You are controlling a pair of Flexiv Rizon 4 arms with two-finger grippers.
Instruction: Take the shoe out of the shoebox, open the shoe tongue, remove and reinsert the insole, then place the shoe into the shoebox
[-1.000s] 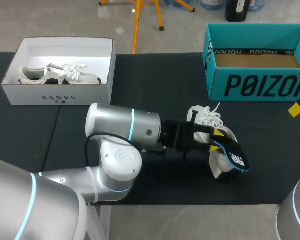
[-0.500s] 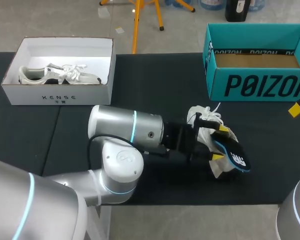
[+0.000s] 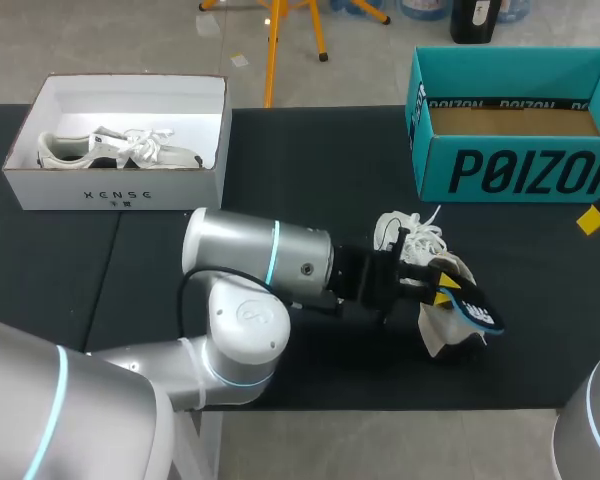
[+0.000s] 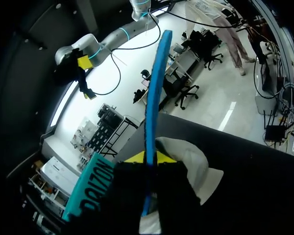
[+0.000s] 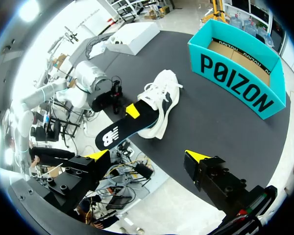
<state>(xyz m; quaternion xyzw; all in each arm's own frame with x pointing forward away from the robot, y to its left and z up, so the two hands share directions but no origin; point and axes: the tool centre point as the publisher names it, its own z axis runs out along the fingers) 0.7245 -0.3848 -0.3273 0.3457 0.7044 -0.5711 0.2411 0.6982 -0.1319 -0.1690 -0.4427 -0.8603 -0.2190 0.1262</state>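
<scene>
A white shoe [image 3: 415,255] with loose laces stands on its sole on the black table mat [image 3: 280,170]. My left gripper [image 3: 442,293] is at the shoe's heel end, shut on a black insole with a blue edge [image 3: 477,312] that sticks out past the shoe toward the front edge. In the left wrist view the insole [image 4: 157,88] stands edge-on between the yellow tips of the left gripper [image 4: 149,157], with the shoe [image 4: 193,161] just beside them. My right gripper [image 5: 147,155] hovers open and empty at the table's right edge, away from the shoe [image 5: 161,95] and insole [image 5: 122,131].
A teal open shoebox [image 3: 510,160] stands at the back right, also in the right wrist view as the teal box [image 5: 240,73]. A white box [image 3: 120,185] holding another white shoe [image 3: 110,150] sits at the back left.
My left gripper opened wide, slid a little further right, then closed on the insole. The insole now tilts up a bit. The right arm kept still.
</scene>
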